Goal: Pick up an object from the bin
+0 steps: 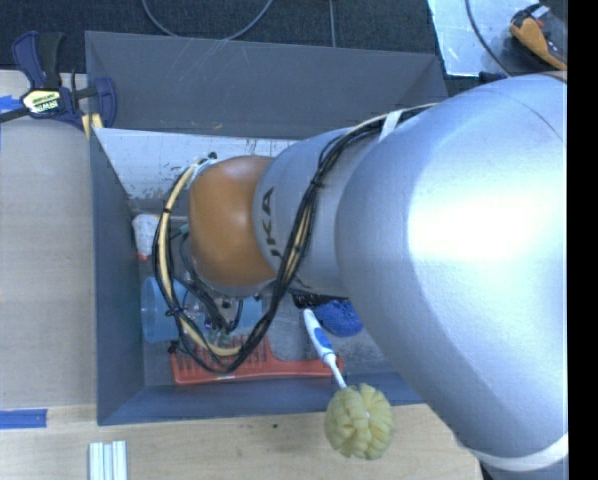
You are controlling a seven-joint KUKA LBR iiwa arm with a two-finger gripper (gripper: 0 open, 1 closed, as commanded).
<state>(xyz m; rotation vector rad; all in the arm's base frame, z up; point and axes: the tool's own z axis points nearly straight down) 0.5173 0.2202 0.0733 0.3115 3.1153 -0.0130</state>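
My gripper hangs low in the front left part of the bin, mostly hidden under the arm's orange cover and cables. It is just above the left half of a flat orange-red thing that lies along the front wall. A pale blue translucent thing lies right beside the gripper on its left. To the right, a white and blue handle slants towards the front rim and ends in a pale yellow knobbly ball that hangs over the rim.
A blue thing peeks out from under the arm at the right. A small white thing with a red bit lies by the left wall. The arm covers the right half of the bin.
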